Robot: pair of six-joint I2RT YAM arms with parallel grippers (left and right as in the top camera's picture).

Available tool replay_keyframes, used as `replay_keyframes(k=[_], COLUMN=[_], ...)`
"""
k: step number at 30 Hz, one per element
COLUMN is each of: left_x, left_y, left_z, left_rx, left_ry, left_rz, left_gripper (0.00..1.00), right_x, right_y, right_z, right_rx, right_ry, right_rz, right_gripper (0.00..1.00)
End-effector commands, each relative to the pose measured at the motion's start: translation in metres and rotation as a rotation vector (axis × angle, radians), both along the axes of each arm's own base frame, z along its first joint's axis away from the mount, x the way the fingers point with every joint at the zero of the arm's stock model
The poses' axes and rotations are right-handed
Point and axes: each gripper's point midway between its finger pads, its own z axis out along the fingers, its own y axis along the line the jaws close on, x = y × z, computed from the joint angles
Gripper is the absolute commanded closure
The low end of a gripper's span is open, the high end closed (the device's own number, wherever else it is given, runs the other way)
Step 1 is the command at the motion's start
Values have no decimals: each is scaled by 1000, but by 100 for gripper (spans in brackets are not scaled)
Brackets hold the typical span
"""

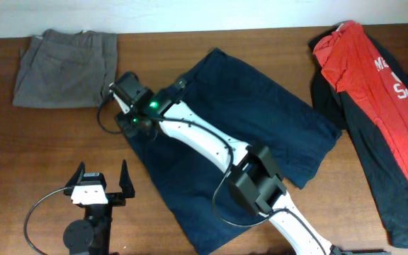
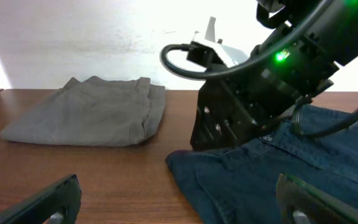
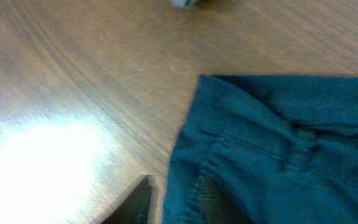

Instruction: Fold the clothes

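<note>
At the far-left corner of the navy trousers (image 1: pixel 261 120), which lie in the middle of the table (image 1: pixel 34 156), the right gripper (image 1: pixel 134 126) sits low over the waistband. Can't tell if its jaws are clamped or let go: wrist view shows one finger (image 3: pixel 135 202) just beside the cloth edge. Left gripper (image 1: pixel 102 176) is spread wide, empty, near left. For a clean fold: pinch both layers at the corner, lift low, keep edges aligned, steer clear of the grey trousers (image 1: pixel 66 67).
</note>
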Motion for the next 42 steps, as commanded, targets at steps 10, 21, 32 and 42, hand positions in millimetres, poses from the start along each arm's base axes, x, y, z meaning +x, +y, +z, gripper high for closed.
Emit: replay_keyframes(k=[10, 21, 32, 42], left_x=[0, 0, 0, 0], left_y=[-3, -3, -3, -3], left_z=[-2, -2, -2, -2], left_rx=[3, 3, 3, 3], left_ry=[1, 1, 1, 1], left_rz=[-14, -14, -14, -14], left_gripper=[1, 1, 1, 1], right_x=[141, 197, 208, 211], right_y=[-242, -441, -510, -541], right_z=[198, 107, 0, -51], right_rx=[104, 85, 20, -117], right_ry=[-276, -110, 44, 61], right_rz=[-499, -629, -751, -831], right_gripper=[45, 96, 96, 96])
